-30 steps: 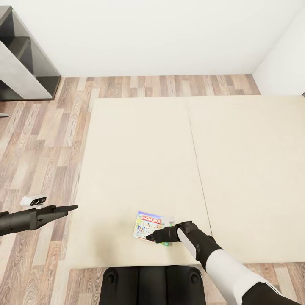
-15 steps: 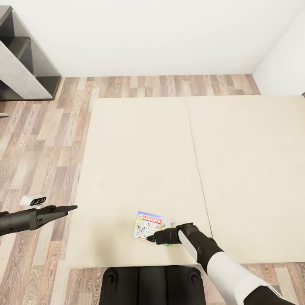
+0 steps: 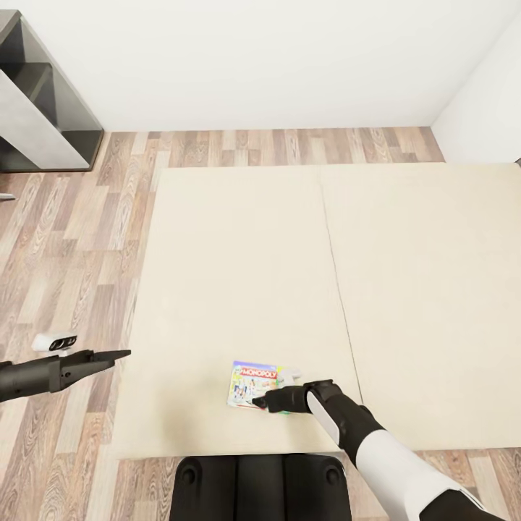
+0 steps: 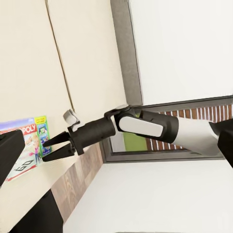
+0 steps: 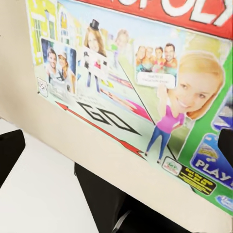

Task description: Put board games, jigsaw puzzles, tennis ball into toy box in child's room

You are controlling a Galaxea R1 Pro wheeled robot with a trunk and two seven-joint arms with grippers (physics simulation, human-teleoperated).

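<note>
A board game, the Monopoly box point(image 3: 250, 380), lies flat near the front edge of the cream bed point(image 3: 239, 275). My right gripper point(image 3: 259, 401) is open at the box's near edge, fingers low over the mattress. From the left wrist view its two fingers point(image 4: 54, 140) spread in a narrow V at the box's point(image 4: 29, 145) edge. The printed lid point(image 5: 145, 87) is very close in the right wrist view, with a dark fingertip at each side. My left gripper point(image 3: 123, 354) hangs open off the bed's left edge, holding nothing. The toy box and table are out of view.
A dark grey shelf unit point(image 3: 43, 101) stands at the far left against the white wall. Wood-plank floor point(image 3: 72, 239) runs along the bed's left and far sides. My black base point(image 3: 260, 485) sits against the bed's front edge.
My right gripper has crept slightly forward against the Monopoly box's near edge, and the box looks turned a little squarer. The left arm has barely drifted.
</note>
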